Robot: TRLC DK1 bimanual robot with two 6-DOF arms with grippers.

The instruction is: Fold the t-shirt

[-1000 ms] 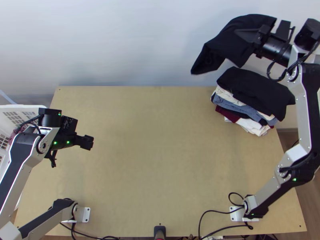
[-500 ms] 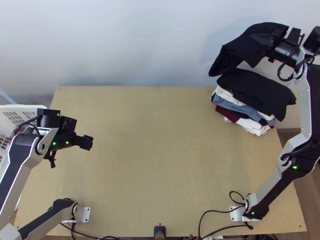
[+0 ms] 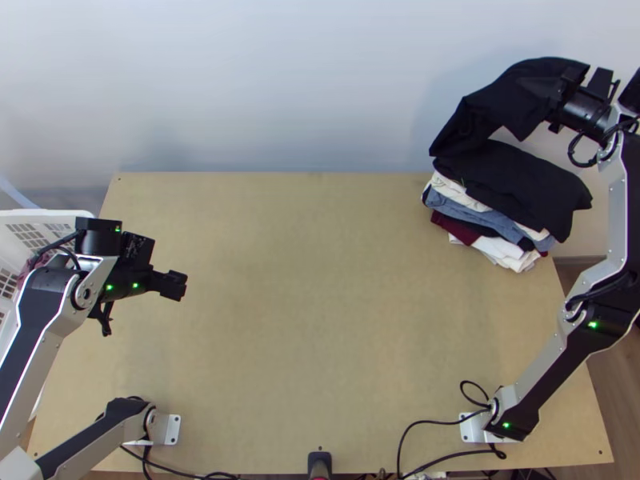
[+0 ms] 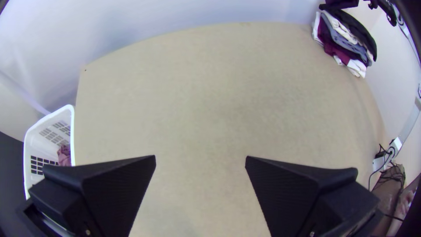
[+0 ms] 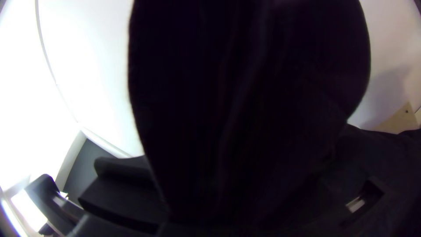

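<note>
The right pincer (image 3: 541, 86) grips the black t-shirt (image 3: 486, 104), with a clothes stack (image 3: 512, 186) near it; the left pincer (image 3: 176, 286) is released, its fingers (image 4: 118, 186) apart.

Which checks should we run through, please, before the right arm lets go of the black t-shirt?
1. Right gripper holds the black t-shirt: ok.
2. T-shirt's hanging end at the clothes stack: ok, at its far-left corner in the top view.
3. That end resting on the stack: cannot tell.
4. Stack edges aligned: not ok, layers stick out unevenly.
5. Left gripper away from the stack: ok, fingers open over the table's left side.
6. T-shirt neatly folded: cannot tell.
</note>
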